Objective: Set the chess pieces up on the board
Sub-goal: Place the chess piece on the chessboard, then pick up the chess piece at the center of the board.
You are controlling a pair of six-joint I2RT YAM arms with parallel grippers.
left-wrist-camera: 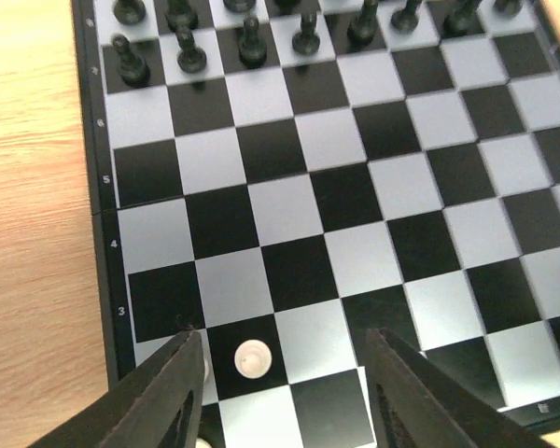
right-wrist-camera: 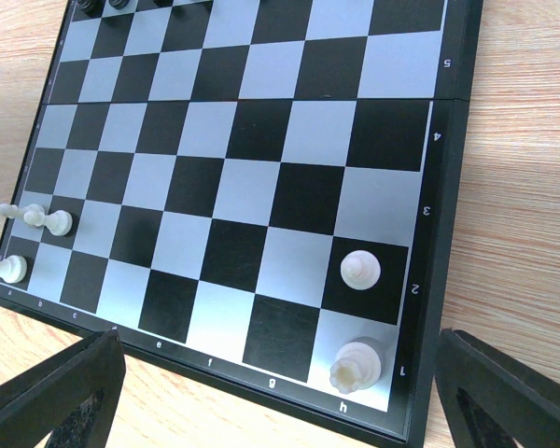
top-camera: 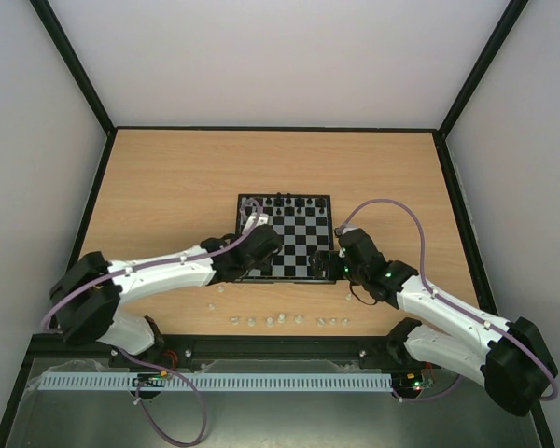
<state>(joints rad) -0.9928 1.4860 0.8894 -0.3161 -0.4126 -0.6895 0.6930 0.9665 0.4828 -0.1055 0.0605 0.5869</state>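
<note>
Inspecting desk: board at centre, black pieces ranked along its 12 o'clock edge. Left gripper released, jaws straddling white pawn near board's 7 o'clock corner, no contact. Right gripper released, empty, above 5 o'clock corner. Chess pieces: some loose in row on desk at board's 6 o'clock. Judged light, rigid, slippery, topple-prone; take at mid-stem. Neighbouring pieces crowd approach.
</note>
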